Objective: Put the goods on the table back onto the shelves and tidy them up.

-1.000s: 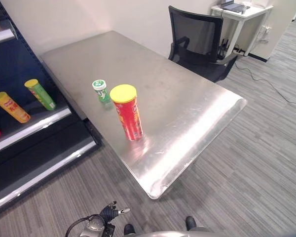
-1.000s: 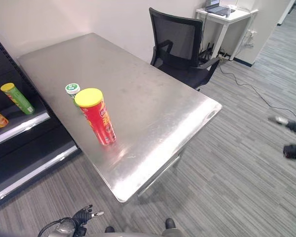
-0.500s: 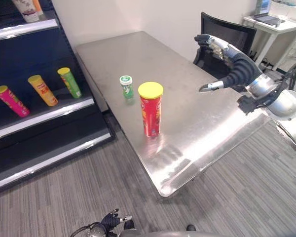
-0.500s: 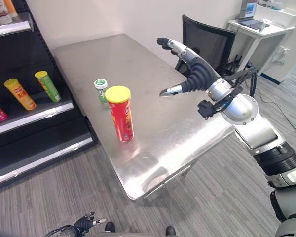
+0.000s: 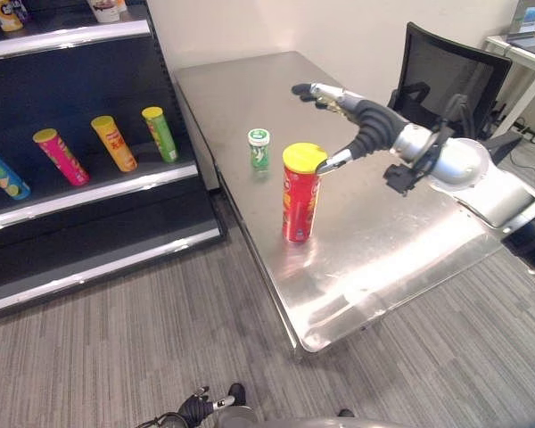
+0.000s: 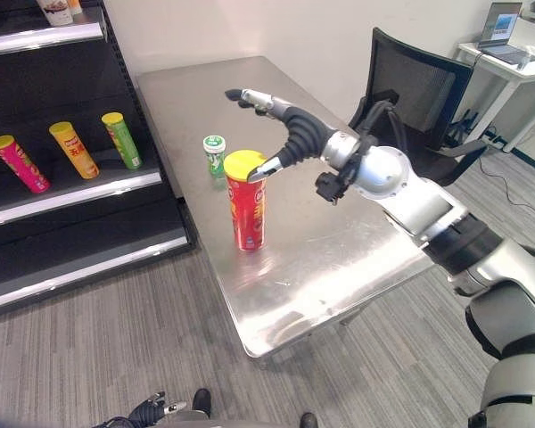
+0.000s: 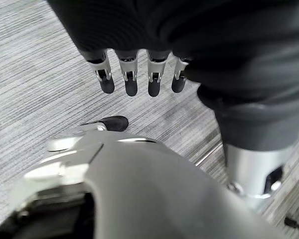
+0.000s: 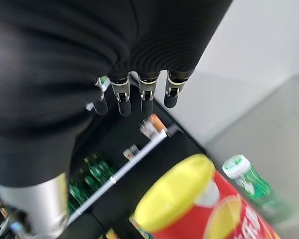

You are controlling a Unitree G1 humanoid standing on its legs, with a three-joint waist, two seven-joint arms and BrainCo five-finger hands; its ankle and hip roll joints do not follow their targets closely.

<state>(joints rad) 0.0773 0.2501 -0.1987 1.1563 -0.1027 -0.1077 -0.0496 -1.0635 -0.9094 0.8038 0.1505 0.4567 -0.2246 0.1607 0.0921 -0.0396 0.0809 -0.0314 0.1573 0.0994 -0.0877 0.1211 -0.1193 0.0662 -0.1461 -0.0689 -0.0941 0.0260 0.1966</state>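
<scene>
Two goods are left on the worktop, and I will place everything from the red canister with the yellow lid, which stands upright near the worktop's near long edge. The shelves, the biggest thing in the room, rise just across a narrow strip of floor from that edge, with several canisters standing on the middle board; the board looks to have open room beside them. A black chair sits on the far side of the worktop from the canister.

The right hand hangs over the worktop just beyond the canister, fingers stretched out straight and released, holding nothing; the thumb tip is close beside the yellow lid, and I cannot tell whether it touches. The canister's long axis is vertical, so I judge the hand must come down and round its side. This hand is plainly the nearer one: the left hand hangs low over the floor, fingers relaxed and empty.

Just behind the canister, towards the wall, stands the small green bottle, upright and apart from it. A careless sweep could knock it over.
</scene>
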